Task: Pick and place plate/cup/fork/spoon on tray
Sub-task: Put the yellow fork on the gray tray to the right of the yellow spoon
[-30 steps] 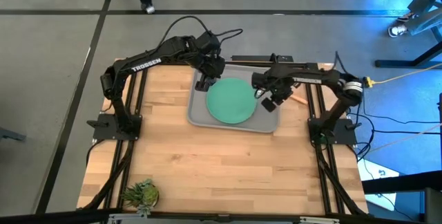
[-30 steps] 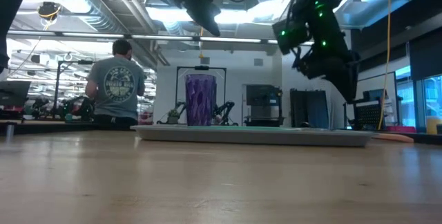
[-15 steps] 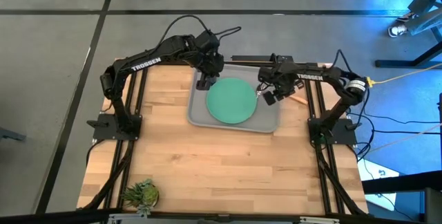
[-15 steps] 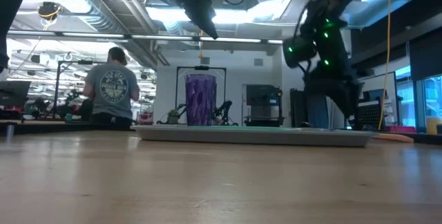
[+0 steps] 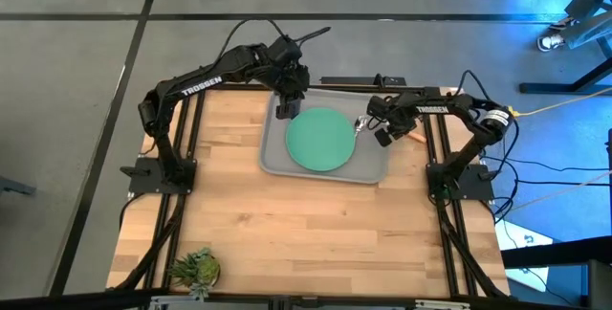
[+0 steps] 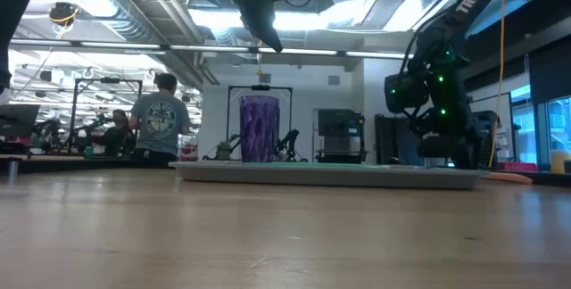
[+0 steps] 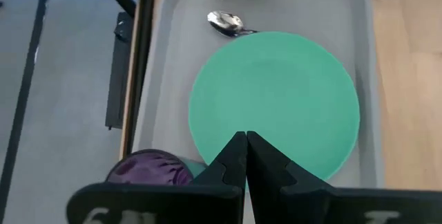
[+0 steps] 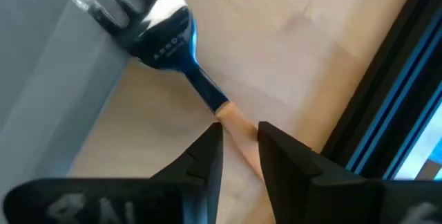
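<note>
On the grey tray (image 5: 275, 162) at the table's far side lies the mint-green plate (image 5: 320, 140). The purple cup (image 6: 259, 128) stands upright at the tray's far left corner. The spoon (image 7: 224, 22) lies in the tray beside the plate. The fork (image 8: 155, 34) has its tines over the tray's right rim, and its orange handle (image 8: 233, 122) is out over the table. My right gripper (image 8: 240, 131) is low, open by a narrow gap, one finger on each side of that handle. My left gripper (image 7: 245, 141) hangs shut and empty high above the cup. My right gripper has one finger on each side of the fork's orange handle (image 8: 233, 122), just behind the metal neck. It comes from above, slanting down, across the handle. I cannot tell whether the fingers touch it.
The arms' black frame rails (image 5: 435, 147) run along both sides of the table, close to the fork's handle. A small green plant (image 5: 196, 270) sits at the near left corner. Bare wood (image 5: 306, 233) fills the near half. A person (image 6: 161, 124) stands in the room beyond.
My right gripper has gone from above the plate's right edge toward the table's right edge and down, ending low around the fork's handle; its finger gap looks unchanged. The fork has stayed where it lay. My left gripper has rolled a little in place above the cup.
</note>
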You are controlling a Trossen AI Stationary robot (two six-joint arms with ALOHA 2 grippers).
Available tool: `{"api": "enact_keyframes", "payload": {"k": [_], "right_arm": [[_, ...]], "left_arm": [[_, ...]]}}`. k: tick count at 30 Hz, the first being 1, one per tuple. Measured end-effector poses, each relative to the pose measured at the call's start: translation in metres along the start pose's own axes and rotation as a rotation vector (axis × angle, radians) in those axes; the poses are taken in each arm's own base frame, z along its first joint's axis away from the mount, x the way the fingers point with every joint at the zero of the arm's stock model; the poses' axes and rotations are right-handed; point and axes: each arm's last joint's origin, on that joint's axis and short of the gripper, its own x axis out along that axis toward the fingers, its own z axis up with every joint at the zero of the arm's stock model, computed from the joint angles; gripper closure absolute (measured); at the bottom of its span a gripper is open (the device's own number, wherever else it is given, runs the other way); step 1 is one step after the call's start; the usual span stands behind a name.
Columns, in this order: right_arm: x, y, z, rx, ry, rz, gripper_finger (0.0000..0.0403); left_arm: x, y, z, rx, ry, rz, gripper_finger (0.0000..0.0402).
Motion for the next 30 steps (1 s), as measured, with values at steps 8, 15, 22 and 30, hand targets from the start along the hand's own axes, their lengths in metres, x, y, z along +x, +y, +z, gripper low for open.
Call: {"api": "enact_keyframes", "payload": {"k": [8,15,22,30], "right_arm": [[0.007,-0.007,0.006,-0.059,-0.035,-0.033,0.0309],[0.018,-0.014,0.009,-0.052,-0.054,0.009,0.0322],[0.016,-0.014,0.012,-0.088,-0.069,0.008,0.0344],[0.000,-0.014,0.023,-0.101,-0.042,0.084,0.0348]], "left_arm": [[-0.001,0.009,0.002,-0.031,-0.048,0.036,0.0401],[-0.001,0.009,0.003,-0.048,-0.059,0.041,0.0401],[-0.001,0.010,0.003,-0.047,-0.057,0.046,0.0401],[-0.001,0.009,0.003,-0.045,-0.055,0.046,0.0401]]}}
